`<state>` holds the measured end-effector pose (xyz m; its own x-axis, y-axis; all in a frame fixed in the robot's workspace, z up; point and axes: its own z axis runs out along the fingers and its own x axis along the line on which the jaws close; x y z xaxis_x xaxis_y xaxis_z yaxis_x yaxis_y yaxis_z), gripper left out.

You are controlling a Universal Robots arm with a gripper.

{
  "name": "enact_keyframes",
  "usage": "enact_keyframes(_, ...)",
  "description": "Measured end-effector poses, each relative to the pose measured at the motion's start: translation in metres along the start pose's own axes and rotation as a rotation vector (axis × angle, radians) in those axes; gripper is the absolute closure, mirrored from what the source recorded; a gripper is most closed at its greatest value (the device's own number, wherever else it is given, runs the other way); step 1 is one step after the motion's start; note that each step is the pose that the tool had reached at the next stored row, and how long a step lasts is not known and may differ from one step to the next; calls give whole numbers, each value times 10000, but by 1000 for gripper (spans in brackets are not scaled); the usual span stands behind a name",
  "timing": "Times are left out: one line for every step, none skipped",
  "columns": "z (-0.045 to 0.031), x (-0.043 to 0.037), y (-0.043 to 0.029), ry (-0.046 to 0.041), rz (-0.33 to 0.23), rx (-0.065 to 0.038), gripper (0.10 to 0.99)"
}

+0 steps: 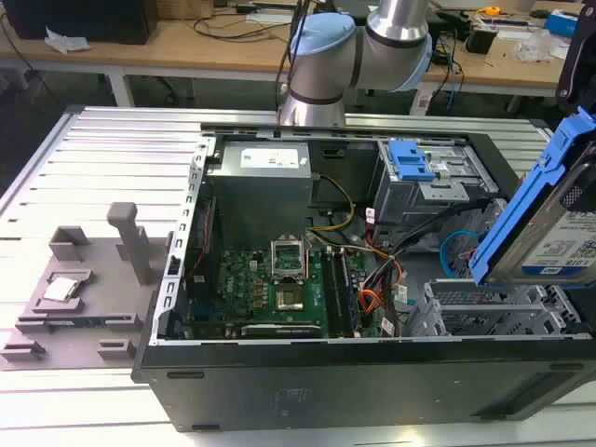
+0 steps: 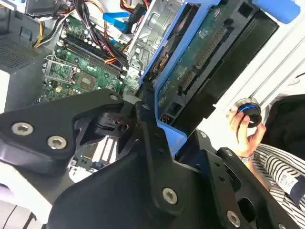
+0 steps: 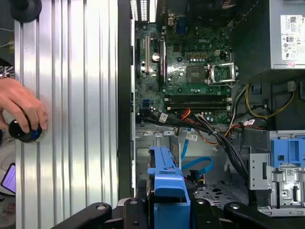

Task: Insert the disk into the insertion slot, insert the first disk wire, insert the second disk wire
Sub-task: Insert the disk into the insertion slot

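The disk [image 1: 559,233], a silver drive in a bright blue carrier, hangs tilted on edge above the right end of the open computer case. My gripper [image 3: 169,207] is shut on it, with black fingers on either side of the blue carrier [image 3: 167,181]. In the second wrist view the disk's green circuit side [image 2: 190,62] faces the camera, held in the gripper [image 2: 159,121]. The insertion slot [image 1: 484,312], a silver perforated-metal cage, lies just below the disk and has nothing in it. A blue wire [image 3: 200,164] and a black wire bundle [image 3: 224,143] lie loose beside the cage.
A grey bay with a blue latch [image 1: 410,163] sits behind the cage. The motherboard [image 1: 270,279] and power supply [image 1: 265,177] take up the case's left half. A grey fixture [image 1: 65,289] lies on the ribbed table. A person's hand [image 3: 21,109] rests on a black knob [image 3: 24,131].
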<state>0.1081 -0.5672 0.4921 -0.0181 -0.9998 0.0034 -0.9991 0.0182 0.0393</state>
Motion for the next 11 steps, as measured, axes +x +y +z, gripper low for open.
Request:
enact_keyframes(18, 0, 0, -1, 0, 0, 718)
enact_keyframes(53, 0, -1, 0, 0, 0, 718)
enact_keyframes(117, 0, -4, -1, 0, 0, 718)
enact_keyframes(146, -1, -5, 0, 0, 0, 718)
enact_keyframes(162, -1, -6, 0, 0, 0, 718)
enact_keyframes(171, -1, -6, -1, 1, 0, 718)
enact_keyframes(177, -1, -6, -1, 0, 0, 718)
enact_keyframes(188, -1, -7, 0, 0, 0, 718)
enact_keyframes(195, -1, -7, -1, 0, 0, 718)
enact_keyframes(205, -1, -7, -1, 0, 0, 718)
enact_keyframes(218, -1, -8, -1, 1, 0, 718)
